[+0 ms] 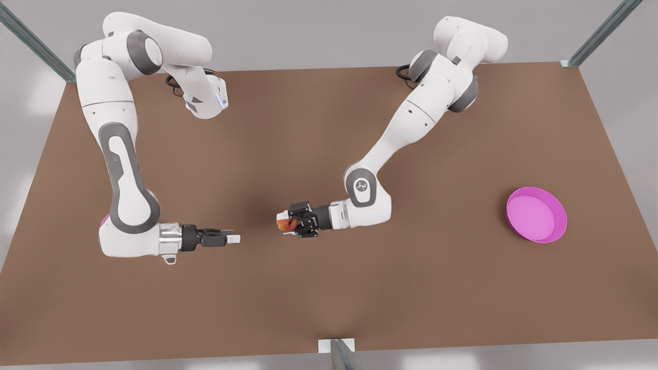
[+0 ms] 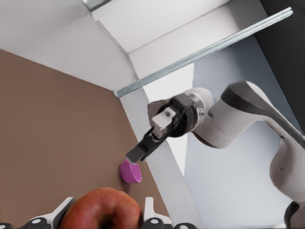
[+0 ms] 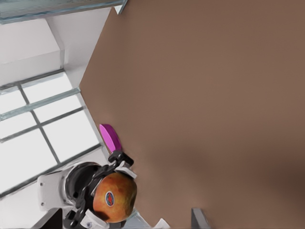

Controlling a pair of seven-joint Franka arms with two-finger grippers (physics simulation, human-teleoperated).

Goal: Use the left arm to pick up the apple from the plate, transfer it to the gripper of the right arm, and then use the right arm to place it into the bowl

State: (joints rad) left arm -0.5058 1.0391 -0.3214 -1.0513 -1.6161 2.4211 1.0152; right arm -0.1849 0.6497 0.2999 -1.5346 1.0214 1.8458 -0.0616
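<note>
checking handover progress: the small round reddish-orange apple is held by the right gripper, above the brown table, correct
Wrong gripper: the left gripper holds the small round reddish-orange apple above the brown table, per the left wrist view.

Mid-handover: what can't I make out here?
Bowl: left wrist view, partly behind the right gripper's tip; front view, nearly all behind that arm.
Apple: left wrist view, lower part cut off by the frame edge, sides covered by the left gripper.
Plate: right wrist view, edge-on, so its inside is hidden.
</note>
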